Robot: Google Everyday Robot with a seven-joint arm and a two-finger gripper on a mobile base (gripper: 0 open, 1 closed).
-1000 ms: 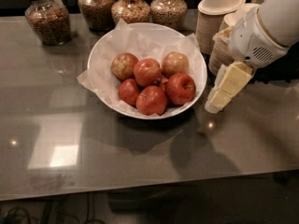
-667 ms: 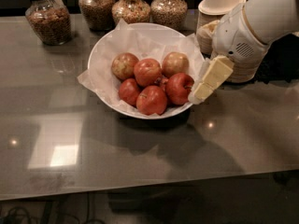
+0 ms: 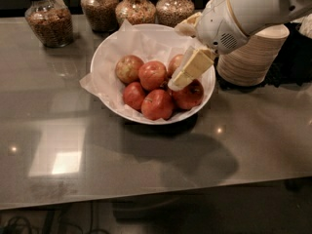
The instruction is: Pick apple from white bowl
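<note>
Camera view: the approach step is judged to be in hand, with the lift not yet begun; the gripper (image 3: 176, 84) is held low over the right half of the white bowl (image 3: 146, 121), its tip among the fruit, reaching in from the upper right; whether it is open or closed cannot be told, and nothing is seen to be grasped. The apple (image 3: 152, 74), red with a lighter orange blush, lies near the middle of the bowl on the crumpled paper lining, touching its neighbours on several sides, with the gripper tip just beside its right flank. For the next move, the gripper would need to be centred over this apple and lowered around it without the darker red apple (image 3: 189, 96) to the right being nudged or taken instead. The apple is close to round, so no long axis is marked; which way its stem end points cannot be made out.
</note>
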